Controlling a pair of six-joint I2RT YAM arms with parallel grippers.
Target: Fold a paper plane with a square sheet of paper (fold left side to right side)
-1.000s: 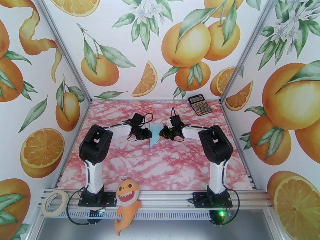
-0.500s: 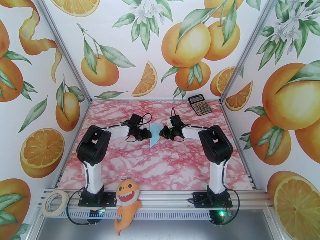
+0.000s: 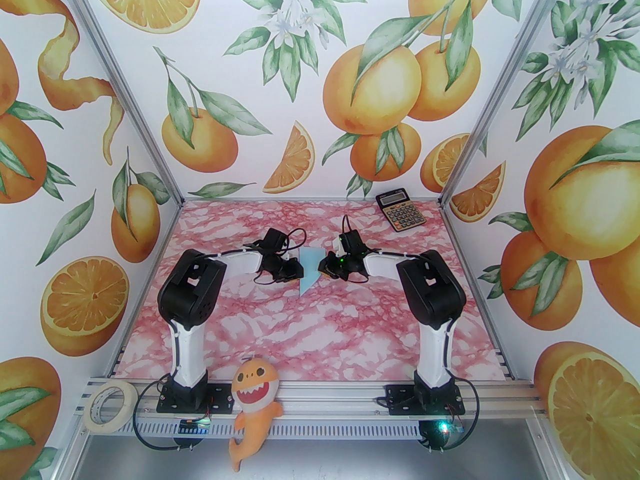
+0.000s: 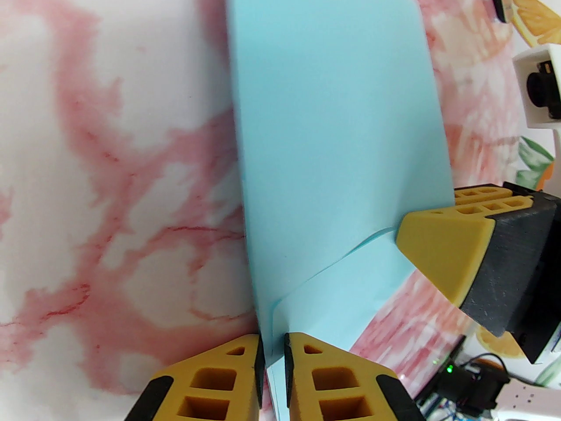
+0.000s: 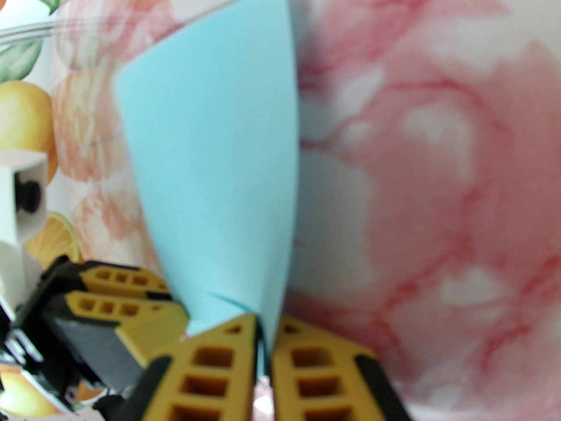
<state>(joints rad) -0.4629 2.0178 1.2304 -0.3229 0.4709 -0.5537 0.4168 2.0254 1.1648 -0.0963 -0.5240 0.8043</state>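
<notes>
The sheet of paper (image 3: 311, 268), pale light-blue and folded narrow with a pointed near end, is held at mid-table between both grippers. My left gripper (image 3: 299, 274) is at its left edge, and in the left wrist view the yellow fingertips (image 4: 274, 349) are shut on the paper's (image 4: 333, 125) edge. My right gripper (image 3: 324, 267) meets it from the right. In the right wrist view that gripper (image 5: 263, 336) is pinched on the paper (image 5: 219, 169), which stands upright ahead. A crease with overlapping layers runs near both grips.
A black-and-gold calculator (image 3: 401, 211) lies at the back right of the pink marbled table (image 3: 320, 328). A tape roll (image 3: 110, 407) and an orange plush shark (image 3: 255, 408) rest on the front rail by the arm bases.
The left gripper's jaws have narrowed onto the paper's left edge, after the left arm swayed slightly left and back. The right arm has hardly moved.
</notes>
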